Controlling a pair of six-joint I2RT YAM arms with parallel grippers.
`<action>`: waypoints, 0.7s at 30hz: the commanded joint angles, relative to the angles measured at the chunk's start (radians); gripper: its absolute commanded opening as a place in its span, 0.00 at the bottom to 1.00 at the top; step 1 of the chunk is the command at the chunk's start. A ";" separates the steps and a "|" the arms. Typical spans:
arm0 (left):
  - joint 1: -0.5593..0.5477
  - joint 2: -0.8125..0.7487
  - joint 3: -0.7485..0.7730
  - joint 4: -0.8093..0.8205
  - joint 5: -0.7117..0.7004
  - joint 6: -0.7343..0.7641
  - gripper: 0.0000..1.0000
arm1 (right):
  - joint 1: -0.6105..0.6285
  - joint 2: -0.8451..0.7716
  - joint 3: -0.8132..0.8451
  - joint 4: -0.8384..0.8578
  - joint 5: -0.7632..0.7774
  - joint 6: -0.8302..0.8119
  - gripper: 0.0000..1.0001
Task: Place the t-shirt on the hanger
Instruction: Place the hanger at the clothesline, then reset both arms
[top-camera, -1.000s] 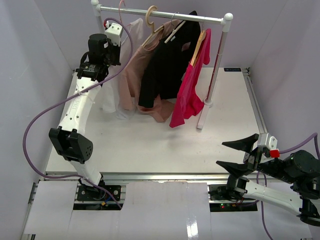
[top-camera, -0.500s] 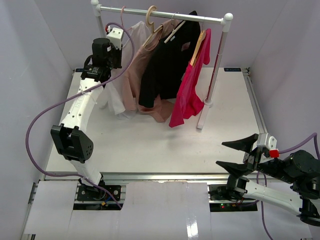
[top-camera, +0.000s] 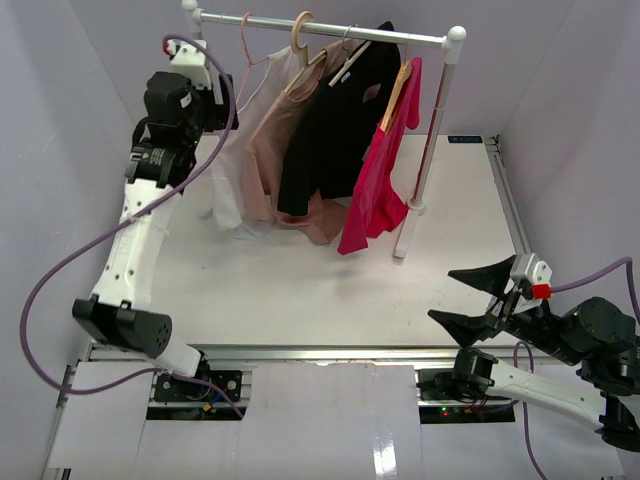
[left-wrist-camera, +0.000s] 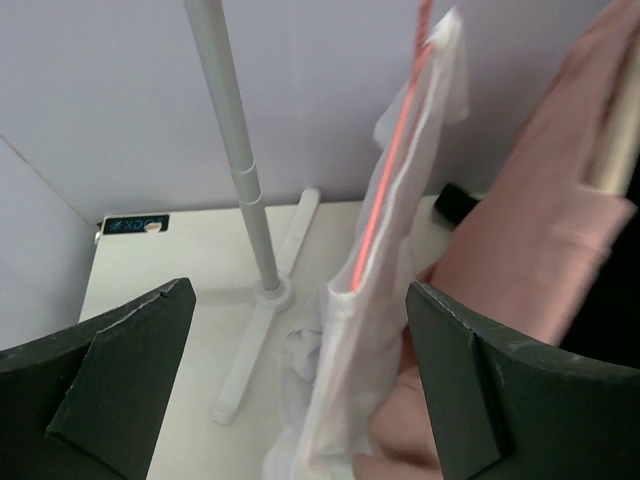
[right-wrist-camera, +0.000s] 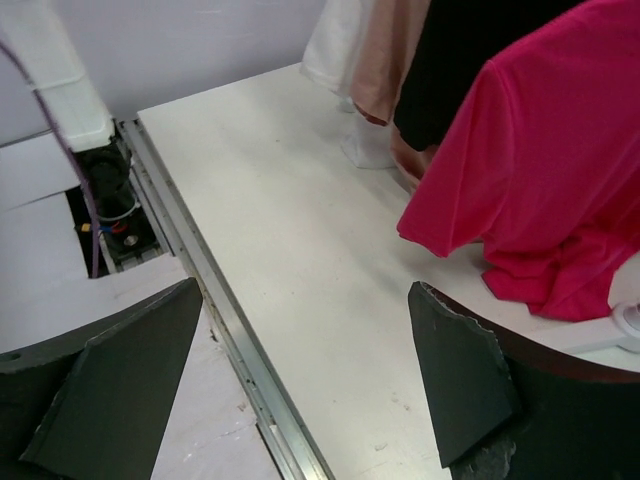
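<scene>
1. my left pincer (left-wrist-camera: 300, 290) is spread wide, up by the left end of the rack rail (top-camera: 320, 28); nothing is pinched.
2. the t-shirt (left-wrist-camera: 415, 140) hangs just ahead of it. in the wrist view it sits in the gap between my fingers, clear of both.
3. the hanger (left-wrist-camera: 380, 190) shows as a thin pink wire inside the shirt; its hook sits over the rail, leftmost of the row.
4. the shirt's lower end bunches on the table (top-camera: 300, 290) near the rack's foot. a dusty-pink garment (top-camera: 265, 150) hangs just beside it.
5. my right pincer (right-wrist-camera: 305, 290) is also spread and empty, high over the table's near right edge, well apart from the clothes.
</scene>
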 joint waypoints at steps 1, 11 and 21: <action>0.003 -0.220 -0.068 -0.082 0.215 -0.134 0.98 | 0.004 0.019 -0.003 0.093 0.190 0.085 0.90; -0.057 -0.539 -0.519 -0.006 0.582 -0.281 0.98 | 0.004 0.168 -0.028 0.047 0.519 0.312 0.90; -0.248 -0.783 -0.903 0.155 0.606 -0.392 0.98 | 0.006 0.258 -0.119 0.043 0.714 0.434 0.90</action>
